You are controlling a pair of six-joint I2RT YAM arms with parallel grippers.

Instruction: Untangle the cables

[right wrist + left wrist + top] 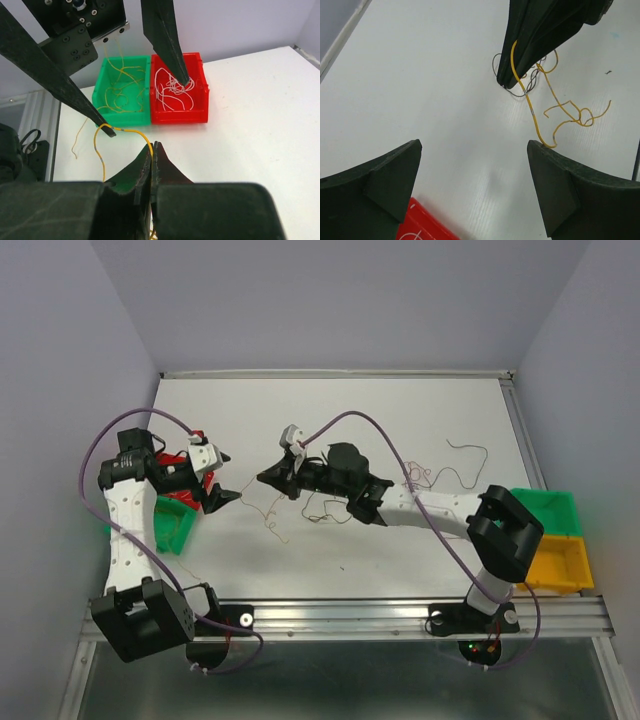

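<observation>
Fingers (142, 167) of our right gripper (154, 146) are squeezed together on a yellow cable (125, 130); from that gripper it runs lengthwise toward our left gripper (147, 108), spread wide and empty, passing just beside one fingertip. Dark cables (534, 80) tangle beneath the right gripper

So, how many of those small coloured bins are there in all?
4. The left green bin and the red bin sit side by side near the left arm; the right green bin and the yellow bin sit beside the right arm. The arms may hide others.
</observation>
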